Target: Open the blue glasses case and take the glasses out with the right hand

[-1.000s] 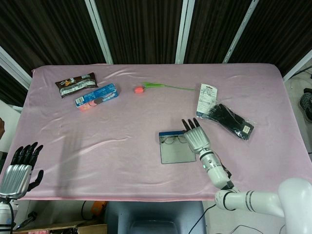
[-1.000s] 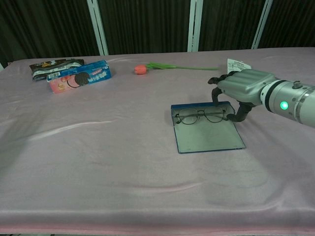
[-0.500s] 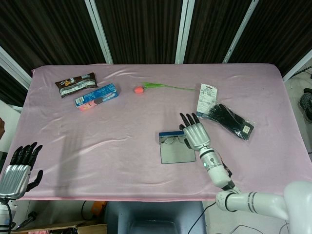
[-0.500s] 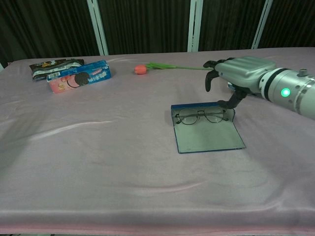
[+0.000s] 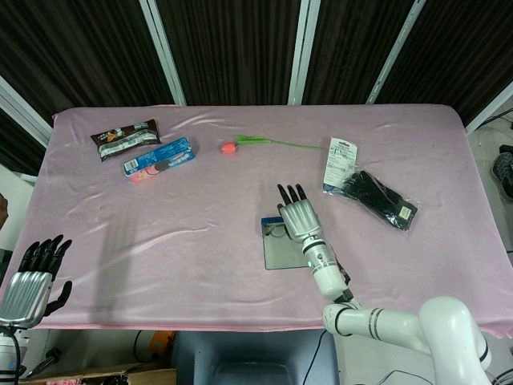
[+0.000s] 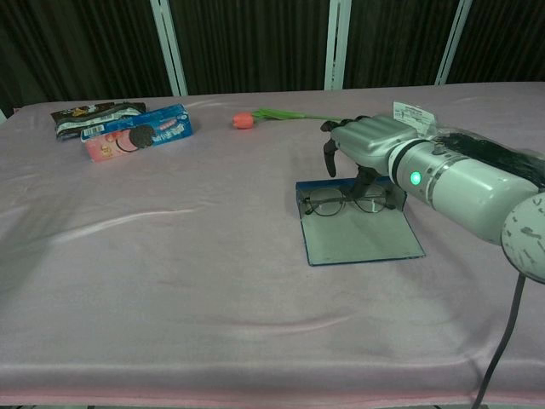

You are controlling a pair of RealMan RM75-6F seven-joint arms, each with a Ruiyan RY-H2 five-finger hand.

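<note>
The blue glasses case (image 6: 362,239) lies open and flat on the pink cloth, its lid spread toward me (image 5: 290,255). Thin-framed glasses (image 6: 344,203) rest in its far tray, and the head view shows only their left part (image 5: 276,231). My right hand (image 6: 368,143) hovers over the tray with its fingers (image 6: 329,158) curled downward and apart, holding nothing. From the head view the same hand (image 5: 298,216) covers the case's far right part. My left hand (image 5: 34,281) hangs empty off the table's near left corner, fingers spread.
A brown snack packet (image 5: 124,138) and a blue biscuit box (image 5: 159,156) lie at the far left. A pink tulip (image 5: 230,147) lies far centre. A white tagged pack (image 5: 340,164) with black gloves (image 5: 383,198) sits right of the case.
My right hand has shifted left from the case's right end, now over the glasses. The case, glasses and left hand have stayed put.
</note>
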